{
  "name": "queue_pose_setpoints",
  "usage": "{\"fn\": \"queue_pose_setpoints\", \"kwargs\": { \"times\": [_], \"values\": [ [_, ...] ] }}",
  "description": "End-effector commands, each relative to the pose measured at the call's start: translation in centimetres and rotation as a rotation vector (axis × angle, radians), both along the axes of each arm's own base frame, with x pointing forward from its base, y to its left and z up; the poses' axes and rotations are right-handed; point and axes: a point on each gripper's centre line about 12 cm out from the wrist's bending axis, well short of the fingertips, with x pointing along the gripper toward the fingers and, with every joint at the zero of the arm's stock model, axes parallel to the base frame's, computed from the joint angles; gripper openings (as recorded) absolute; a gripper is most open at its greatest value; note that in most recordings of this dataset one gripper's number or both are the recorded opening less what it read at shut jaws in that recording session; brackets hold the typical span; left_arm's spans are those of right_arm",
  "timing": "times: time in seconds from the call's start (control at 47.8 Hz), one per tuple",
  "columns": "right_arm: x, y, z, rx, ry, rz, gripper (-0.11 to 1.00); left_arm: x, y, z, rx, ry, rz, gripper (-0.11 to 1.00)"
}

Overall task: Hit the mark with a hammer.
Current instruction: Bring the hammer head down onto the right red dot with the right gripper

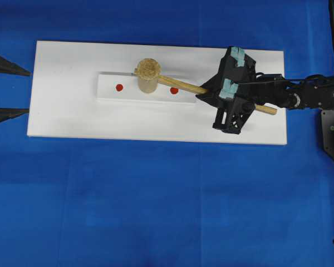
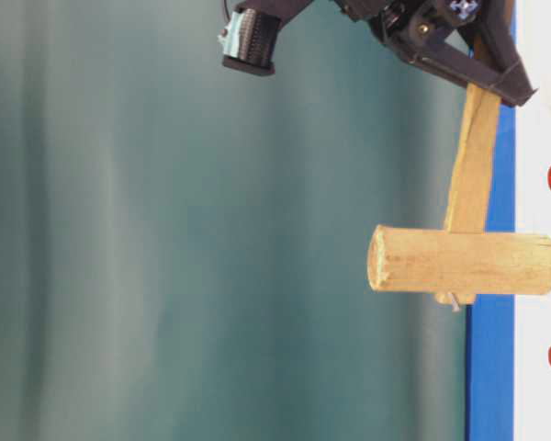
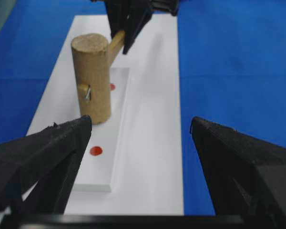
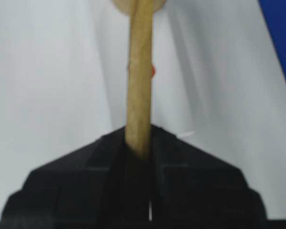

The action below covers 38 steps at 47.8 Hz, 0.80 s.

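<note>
Overhead, hammer (image 1: 148,76) between red marks (image 1: 119,87)

light wooden hammer (image 1: 149,75), head end down on the strip (between two red marks (image 1: 119,87)), handle raised

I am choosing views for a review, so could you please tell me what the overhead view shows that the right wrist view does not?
Only the overhead view shows the whole white board on the blue cloth, the raised white strip with both red marks, left and right, the hammer head standing between them, and the tips of the open left hand.

Only the right wrist view shows, close up, the right hand clamped on the handle.

Both show the hammer handle, the white board and the right hand holding the hammer.
</note>
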Motion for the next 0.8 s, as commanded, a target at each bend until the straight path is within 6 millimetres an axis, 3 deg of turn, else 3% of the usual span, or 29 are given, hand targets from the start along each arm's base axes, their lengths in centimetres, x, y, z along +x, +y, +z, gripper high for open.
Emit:
{"fn": "queue_pose_setpoints", "kwargs": {
  "times": [0.0, 0.168, 0.293, 0.545, 0.775],
  "values": [
    [0.4, -0.2, 1.9, -0.021, -0.063, -0.012, 0.02, 0.2, 0.1, 0.4, -0.006, -0.006, 0.004, 0.83],
    [0.0, 0.2, 4.4, -0.048, -0.142, 0.006, 0.02, 0.2, 0.0, 0.4, -0.009, -0.007, 0.003, 0.83],
    [-1.4, 1.0, 5.9, -0.060, -0.189, 0.037, 0.02, 0.2, 0.0, 0.3, -0.009, -0.005, 0.003, 0.83],
    [-5.2, 1.2, 6.6, -0.046, -0.240, 0.021, 0.02, 0.2, 0.1, 0.4, -0.009, -0.008, 0.005, 0.83],
    [-6.2, 0.8, 6.5, -0.065, -0.257, -0.014, 0.02, 0.3, 0.1, 0.4, -0.011, -0.010, 0.005, 0.83]
  ]
}}
